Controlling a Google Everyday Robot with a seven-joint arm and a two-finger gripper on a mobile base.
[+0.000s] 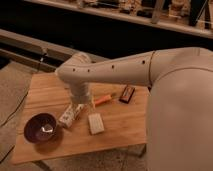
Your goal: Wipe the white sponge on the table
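Wooden table (45,90) fills the lower left and middle of the view, so there's plenty of bare grain to wipe across. My arm (115,72) reaches in from the right and bends down over the middle. A dark bowl (41,128) sits front left, with a white carton (70,115) lying just beside it. The white sponge (95,123) lies flat just right of the carton, not held. My gripper (81,103) hangs just behind it, by the carton. It's partly open. Guessing it's lined up for the grab.

One each: white sponge (95,123), bowl (41,128), carton (71,115), orange stick (103,99), dark bar (127,93), gripper (81,104) above table (46,90)
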